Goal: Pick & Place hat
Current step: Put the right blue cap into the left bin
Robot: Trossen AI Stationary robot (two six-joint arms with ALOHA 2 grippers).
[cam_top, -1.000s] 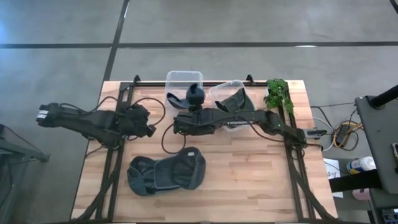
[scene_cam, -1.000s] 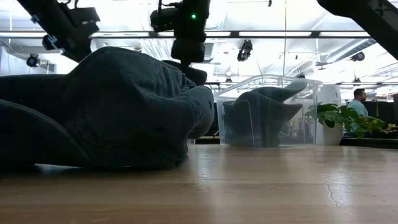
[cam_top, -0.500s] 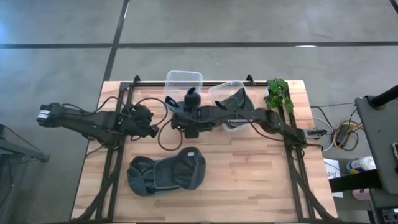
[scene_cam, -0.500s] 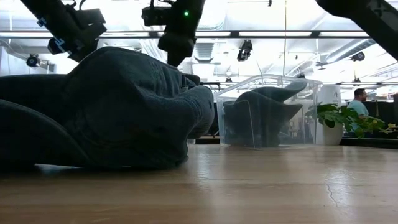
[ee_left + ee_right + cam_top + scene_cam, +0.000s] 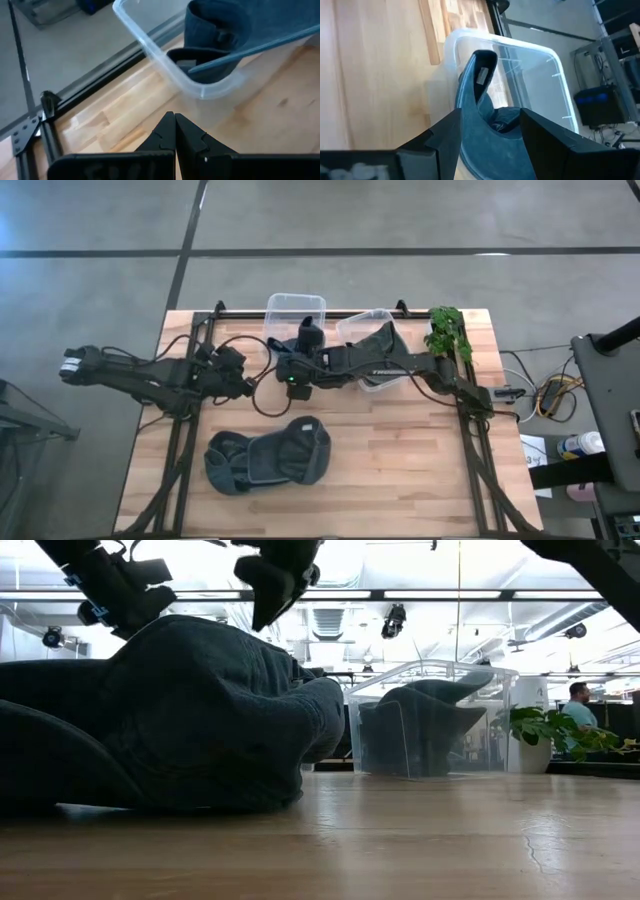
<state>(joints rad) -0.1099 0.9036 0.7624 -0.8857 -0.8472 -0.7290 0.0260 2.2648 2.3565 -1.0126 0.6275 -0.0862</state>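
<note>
A dark blue hat lies partly in the left clear bin, its brim end sticking up over the bin's floor. My right gripper is open above it, one finger on each side of the hat; in the high view it sits at the bin's near edge. A second hat rests on the wood near the front. My left gripper is shut and holds nothing, left of the bins. My right gripper's open fingers stand on either side of the hat's crown, coming from above and the near side. The hat fills the gap in the wrist view, and I cannot tell whether the fingers touch it. The hat's lower part rests in the bin.
A second clear bin to the right holds another dark hat. A green plant stands at the far right corner. Black frame rails run along the table's sides and back. The hat on the table fills the low view's left.
My right gripper has risen and tipped over slantwise, shifting a little toward the table's left. The hat it carried over the left bin now sits lower in that bin. My left gripper has kept shut and nearly still.
</note>
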